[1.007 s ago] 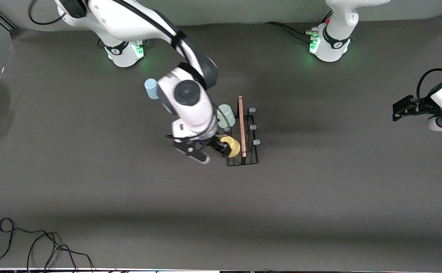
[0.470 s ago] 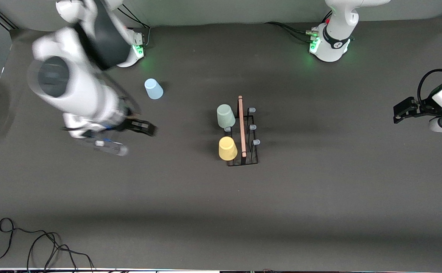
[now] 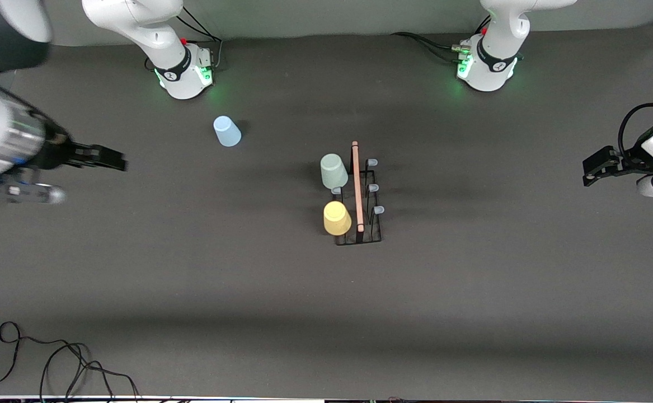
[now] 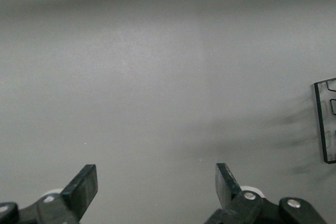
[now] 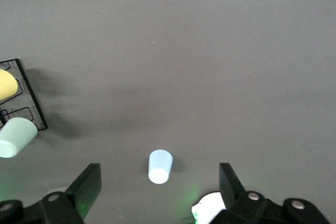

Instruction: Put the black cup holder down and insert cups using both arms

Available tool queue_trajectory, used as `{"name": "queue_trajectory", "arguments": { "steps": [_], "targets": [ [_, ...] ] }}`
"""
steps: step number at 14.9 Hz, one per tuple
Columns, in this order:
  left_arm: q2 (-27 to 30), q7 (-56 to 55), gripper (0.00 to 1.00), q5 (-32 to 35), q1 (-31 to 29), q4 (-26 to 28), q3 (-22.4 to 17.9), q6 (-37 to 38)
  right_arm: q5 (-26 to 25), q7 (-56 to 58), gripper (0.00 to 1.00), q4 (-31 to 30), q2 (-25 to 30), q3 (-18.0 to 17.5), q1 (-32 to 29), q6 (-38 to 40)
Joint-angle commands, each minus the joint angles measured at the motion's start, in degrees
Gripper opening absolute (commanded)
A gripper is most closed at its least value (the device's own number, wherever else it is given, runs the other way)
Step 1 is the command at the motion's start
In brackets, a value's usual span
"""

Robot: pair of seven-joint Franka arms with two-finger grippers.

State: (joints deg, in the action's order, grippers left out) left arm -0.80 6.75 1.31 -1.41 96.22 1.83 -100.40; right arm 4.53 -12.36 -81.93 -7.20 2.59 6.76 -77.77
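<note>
1. So, your right gripper (image 3: pixel 114 163) hung over bare table at the right arm's end, its fingers (image 5: pixel 86 186) spread wide with nothing between them.
2. Your left gripper (image 3: pixel 590 168) waited over the left arm's end of the table, its fingers (image 4: pixel 84 184) likewise apart and empty.
3. You had the black cup holder (image 3: pixel 358 193) standing mid-table, well clear of both sets of fingertips and roughly between them.
4. You could see the pale green cup (image 3: pixel 333 171) and the yellow cup (image 3: pixel 337 218) already upside down on prongs along the holder's side facing the right arm; the three prongs on the side facing the left arm stood bare.
5. You still had the light blue cup (image 3: pixel 227 131) loose on the table, mouth down, apart from the holder and closer to the right gripper's fingertips than to the left's; in the right wrist view it sat between the two fingers, well ahead of them.
6. By my reading, the step in hand was pulling the right arm back after setting the yellow cup on the holder.
7. Your next move probably called for drawing the open right fingers further back, leaving the blue cup where it stood.
</note>
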Motion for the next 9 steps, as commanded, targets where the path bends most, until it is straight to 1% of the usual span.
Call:
{"name": "queue_trajectory", "arguments": {
  "steps": [1,4,5,7,9],
  "targets": [
    [0.62,-1.21,1.0,0.62,0.53,0.46,-0.16,0.11,0.75,5.05,0.99,-4.2,4.65,1.79,-1.93,-0.45],
    [0.62,-1.21,1.0,0.62,0.53,0.55,-0.16,0.11,0.39,7.08,0.99,-5.25,5.18,5.49,-1.76,-3.16],
    [0.62,-1.21,1.0,0.62,0.53,0.55,-0.16,0.03,0.04,7.17,0.99,-6.91,5.96,5.59,-1.75,-5.27],
    [0.53,-1.65,1.0,0.62,0.62,0.55,-0.16,0.11,-0.13,7.17,0.99,-12.18,8.86,5.76,-1.67,-10.62],
    [0.44,-1.92,1.0,0.62,0.62,0.72,-0.16,0.2,-0.13,7.17,0.99,-15.71,10.71,5.76,-1.58,-13.71]
  ]
}}
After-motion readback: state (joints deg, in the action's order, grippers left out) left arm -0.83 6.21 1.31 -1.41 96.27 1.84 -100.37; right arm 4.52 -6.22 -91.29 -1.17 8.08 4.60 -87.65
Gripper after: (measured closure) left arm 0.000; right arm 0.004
